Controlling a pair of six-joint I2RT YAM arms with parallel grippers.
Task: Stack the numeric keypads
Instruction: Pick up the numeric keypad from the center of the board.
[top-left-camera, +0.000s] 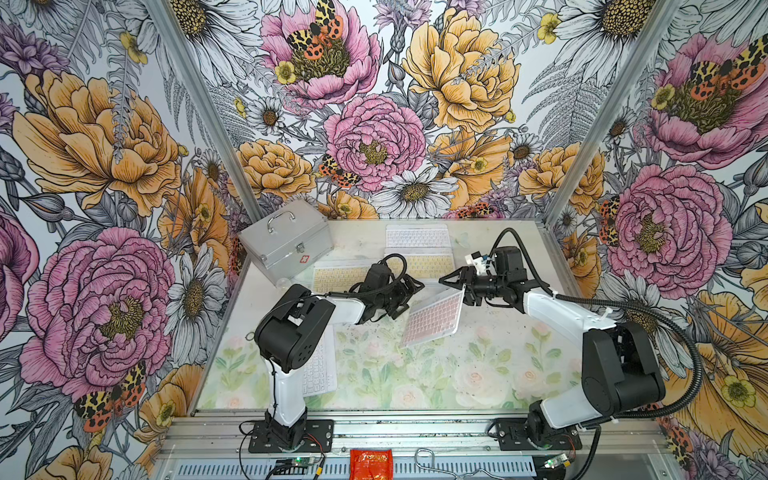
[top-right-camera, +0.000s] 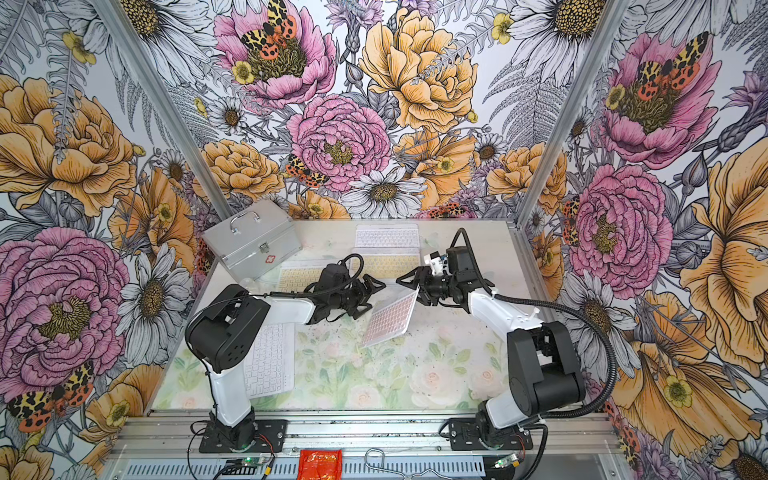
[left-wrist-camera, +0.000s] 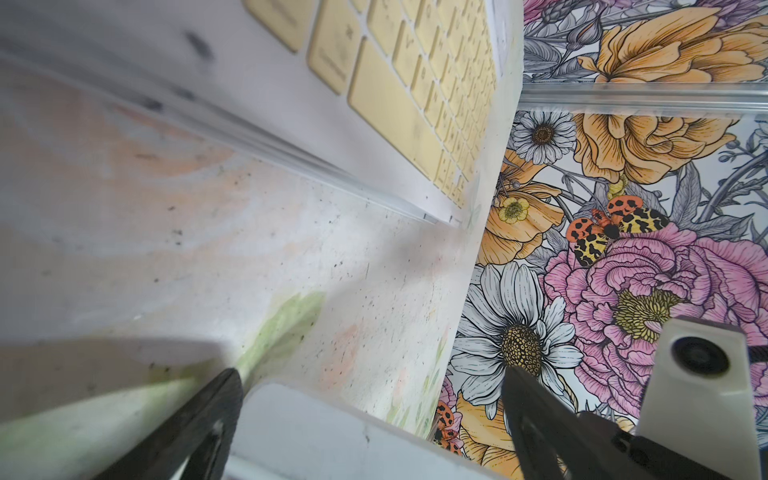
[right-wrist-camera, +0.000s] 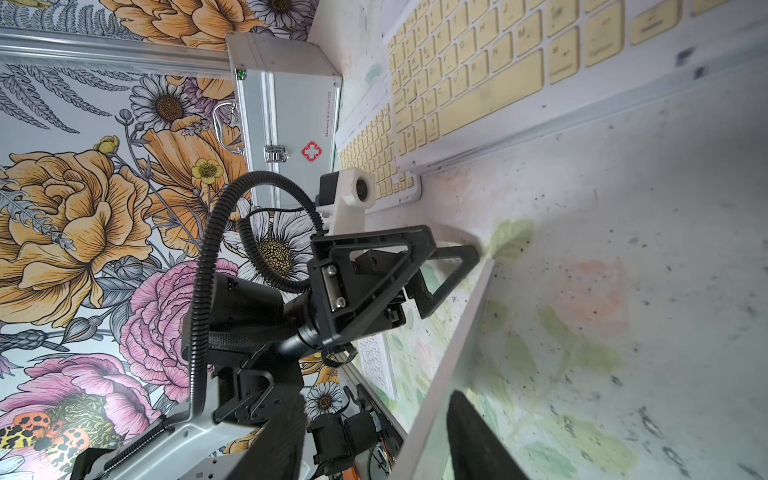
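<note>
1. Mid-table (top-left-camera: 415, 374): pink keypad (top-left-camera: 434, 318), tipped up on a slant, low edge down near the tabletop, high corner up between the two arms.
2. Right fingers (right-wrist-camera: 473, 432) either side of that keypad's edge, one pressed against it. Can't tell if properly clamped.
3. Left fingers (left-wrist-camera: 199, 419) spread wide, with a white corner of the keypad poking in between them.
4. Flat on the table behind the arms: two yellow keypads (top-left-camera: 336, 278) (top-left-camera: 428, 264), plus a white keypad (top-left-camera: 417, 237) near the back wall.
5. Another white keypad (top-left-camera: 322, 370) flat by the left arm's base, partly hidden under it.
6. Silver case (top-left-camera: 286, 245) in the back left corner, just beside the left yellow one.
</note>
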